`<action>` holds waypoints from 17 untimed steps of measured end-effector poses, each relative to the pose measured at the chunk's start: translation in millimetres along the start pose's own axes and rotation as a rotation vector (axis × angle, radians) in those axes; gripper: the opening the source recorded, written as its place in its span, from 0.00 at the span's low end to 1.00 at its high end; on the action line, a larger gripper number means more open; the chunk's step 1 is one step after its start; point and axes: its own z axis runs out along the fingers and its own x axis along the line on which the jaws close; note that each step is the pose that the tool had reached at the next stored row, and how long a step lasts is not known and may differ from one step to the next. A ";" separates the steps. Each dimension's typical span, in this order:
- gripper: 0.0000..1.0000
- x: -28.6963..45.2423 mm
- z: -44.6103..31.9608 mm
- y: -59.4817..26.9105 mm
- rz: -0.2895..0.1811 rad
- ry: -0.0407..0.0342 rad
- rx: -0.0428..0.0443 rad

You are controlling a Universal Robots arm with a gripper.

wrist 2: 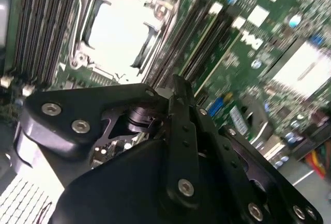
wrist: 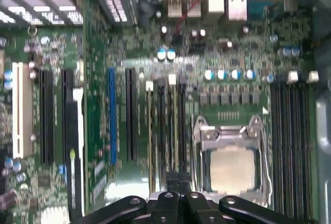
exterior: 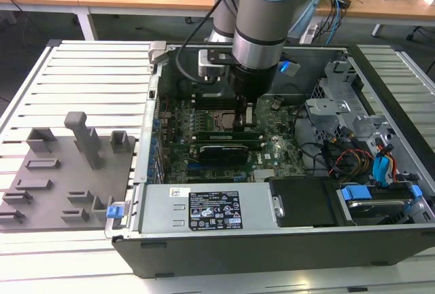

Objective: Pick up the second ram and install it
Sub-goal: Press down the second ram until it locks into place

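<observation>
The arm reaches down into the open case (exterior: 380,240), which lies on its side on the slatted tabletop (exterior: 88,77). In the exterior view the gripper (exterior: 242,123) hangs low over the middle of the motherboard (exterior: 279,155), with its tip right at the slots (exterior: 204,138) beside the CPU socket (exterior: 219,119).

In both wrist views the jaws are drawn together, with no gap between the black fingers (wrist: 170,185). I cannot tell whether they pinch anything. In the second wrist view the gripper (wrist 2: 175,84) points at the slots (wrist 2: 181,43) next to the socket (wrist 2: 119,27). In the first wrist view the gripper (wrist: 178,182) sits over the slots (wrist: 165,125), with the socket (wrist: 230,162) just beside them.

The ram (exterior: 214,133) shows in the exterior view as a slim green stick. It lies along the slots and runs from directly under the jaws towards 9 o'clock. It appears to stand on edge in a slot. Whether it is fully seated, or whether the jaws touch it, cannot be made out.

At 9 o'clock from the case, well apart from the gripper, a grey tray (exterior: 41,199) with upright blocks rests on the tabletop.
</observation>
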 end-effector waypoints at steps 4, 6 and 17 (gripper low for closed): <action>0.11 0.6 0.8 19.8 0.000 0.0000 0.0014; 0.11 0.8 1.2 28.1 0.000 0.0000 0.0018; 0.11 1.2 14.6 50.9 0.000 0.0000 0.0019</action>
